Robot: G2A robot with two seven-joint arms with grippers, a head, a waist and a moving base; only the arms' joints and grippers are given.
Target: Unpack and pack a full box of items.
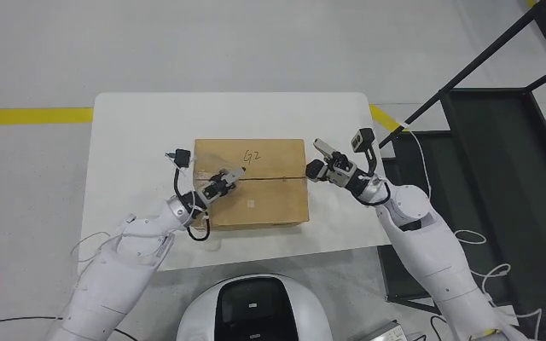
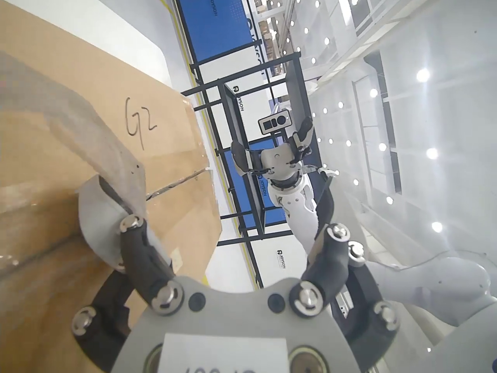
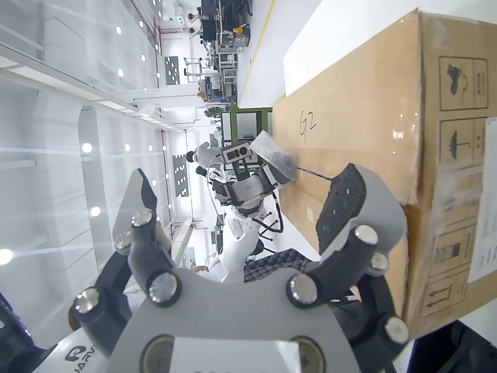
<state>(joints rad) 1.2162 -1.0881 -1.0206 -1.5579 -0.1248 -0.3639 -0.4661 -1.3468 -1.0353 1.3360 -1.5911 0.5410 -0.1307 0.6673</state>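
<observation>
Two grippers, both wide open: left gripper (image 1: 228, 180) over the brown cardboard box (image 1: 260, 200) seam, one finger (image 2: 97, 211) touching the lifted translucent tape strip (image 2: 97, 133); right gripper (image 1: 317, 158) empty, beside the box end.

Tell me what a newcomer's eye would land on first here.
First comes the closed cardboard box, hand-marked on its lid, in the middle of the white table. Next, a loose strip of clear tape lifts off the lid's centre seam against the left gripper, which sits over that seam. The right gripper hangs open at the box's opposite end.
</observation>
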